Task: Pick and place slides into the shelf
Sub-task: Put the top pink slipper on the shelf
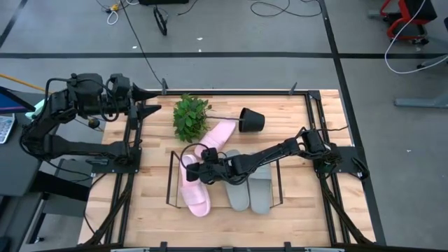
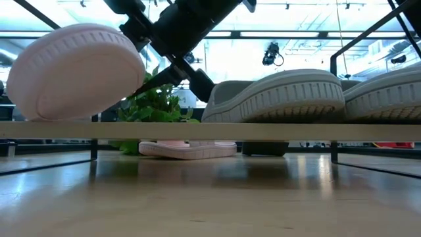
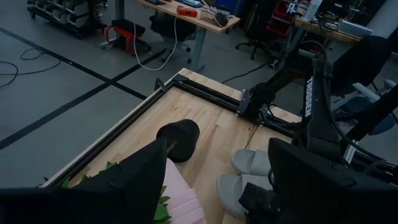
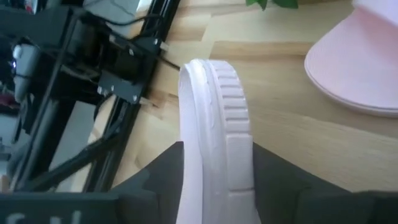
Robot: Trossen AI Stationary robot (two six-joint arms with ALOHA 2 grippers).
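Right pincer (image 1: 194, 170): over the shelf's left part, its fingers (image 4: 155, 180) either side of a pink slide (image 4: 214, 137); whether they clamp it or have let go, I cannot tell.
Pink slide (image 1: 195, 190): on the shelf (image 1: 170, 183), leftmost.
Second pink slide (image 1: 218, 135): on the desk (image 1: 308, 217) behind the shelf, beside the plant (image 1: 190, 116).
Grey slides (image 1: 249, 190): two side by side on the shelf, right of the pink one.
Pot (image 1: 251, 120): black, tipped on its side, near the plant.
Left pincer (image 1: 145, 100): wide apart, empty, at the desk's far left edge.
Writing: "TROSSEN" on the right arm (image 3: 309, 93), seen in the left wrist view.
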